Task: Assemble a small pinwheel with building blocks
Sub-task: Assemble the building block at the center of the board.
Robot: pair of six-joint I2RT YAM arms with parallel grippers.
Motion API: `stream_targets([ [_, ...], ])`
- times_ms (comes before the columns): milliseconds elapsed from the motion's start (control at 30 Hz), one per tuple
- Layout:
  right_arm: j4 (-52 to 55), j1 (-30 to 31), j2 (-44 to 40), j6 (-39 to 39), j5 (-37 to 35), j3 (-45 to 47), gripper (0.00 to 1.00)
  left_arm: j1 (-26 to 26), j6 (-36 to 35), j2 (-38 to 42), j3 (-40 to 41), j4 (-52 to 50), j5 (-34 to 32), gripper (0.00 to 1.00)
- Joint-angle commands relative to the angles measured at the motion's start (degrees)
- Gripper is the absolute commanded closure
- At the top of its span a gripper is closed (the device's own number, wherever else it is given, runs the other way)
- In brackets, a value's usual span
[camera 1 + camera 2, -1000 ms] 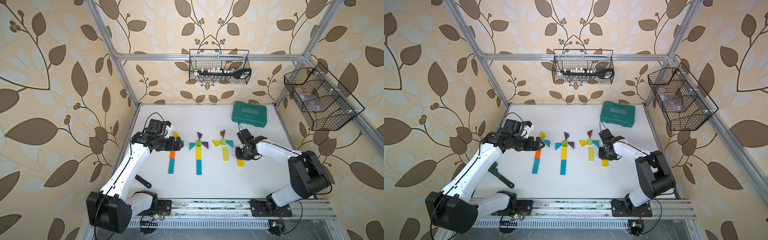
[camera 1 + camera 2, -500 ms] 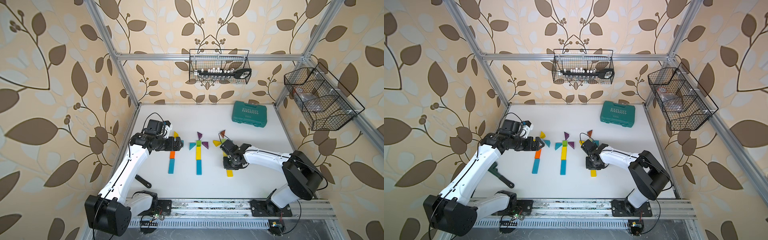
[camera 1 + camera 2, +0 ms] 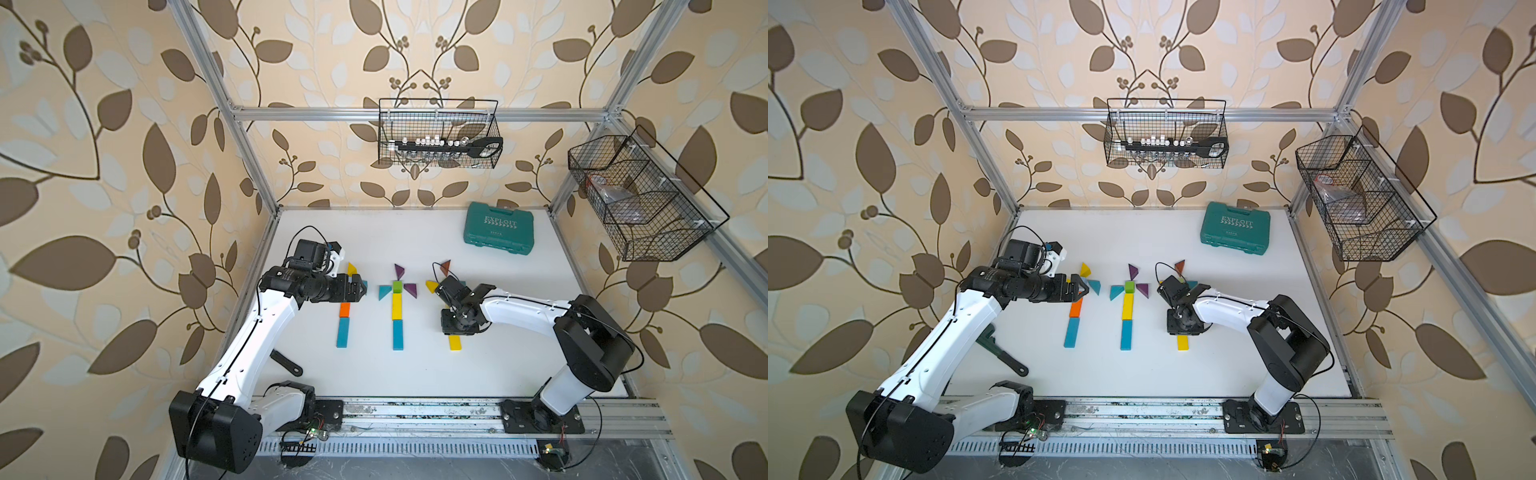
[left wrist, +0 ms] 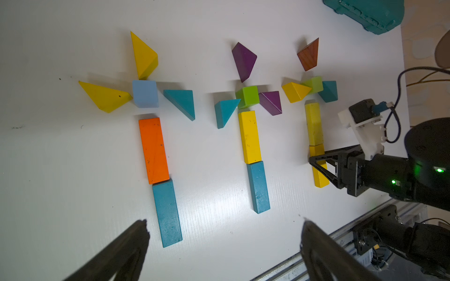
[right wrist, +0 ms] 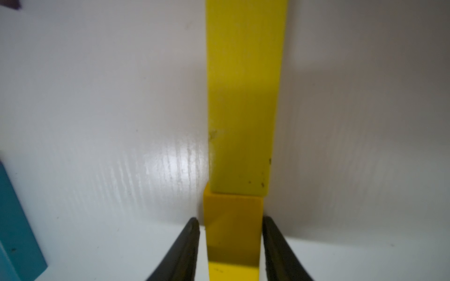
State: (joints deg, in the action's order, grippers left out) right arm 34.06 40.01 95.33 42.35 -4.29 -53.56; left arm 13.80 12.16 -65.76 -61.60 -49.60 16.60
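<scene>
Three pinwheels of building blocks lie side by side on the white table. The right one has a green cube, a brown wedge and an upper yellow bar. A lower yellow bar lies end to end with it. My right gripper points down over this lower bar, open, with a thin gap at each finger. My left gripper is open wide and holds nothing. It hovers by the pale-blue cube of the left pinwheel, above the orange bar.
A teal EXPLOIT case lies at the back right of the table. A black tool lies beside the left arm. Wire baskets hang on the back wall and the right wall. A metal rail runs along the front.
My right gripper moved left with the yellow bar from beside the stem into line below the upper bar, then its jaws parted. The left arm has not moved.
</scene>
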Motion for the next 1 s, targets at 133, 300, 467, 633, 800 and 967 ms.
stream_targets([
  [133,2.36,-0.43,0.96,-0.51,-3.02,-2.19,0.47,-0.62,-1.00,0.85,0.35,0.21,0.68,0.01],
  [300,3.18,-1.25,2.04,-1.69,-4.68,-3.54,0.47,-0.57,-0.99,0.72,0.33,0.21,0.72,0.01],
  [467,3.11,-1.42,4.56,-3.04,-4.98,-5.45,0.47,-0.62,-1.00,0.62,0.34,0.21,0.71,0.01],
  [633,2.70,-1.45,6.26,-3.57,-5.81,-6.28,0.51,-0.60,-1.00,0.55,0.43,0.21,0.54,0.01],
  [800,2.00,-1.51,7.37,-3.76,-5.65,-6.95,0.56,-0.60,-1.00,0.39,0.43,0.21,0.45,0.01],
  [967,1.97,-1.46,7.87,-3.51,-5.81,-7.17,0.59,-0.62,-1.00,0.41,0.43,0.20,0.41,0.01],
])
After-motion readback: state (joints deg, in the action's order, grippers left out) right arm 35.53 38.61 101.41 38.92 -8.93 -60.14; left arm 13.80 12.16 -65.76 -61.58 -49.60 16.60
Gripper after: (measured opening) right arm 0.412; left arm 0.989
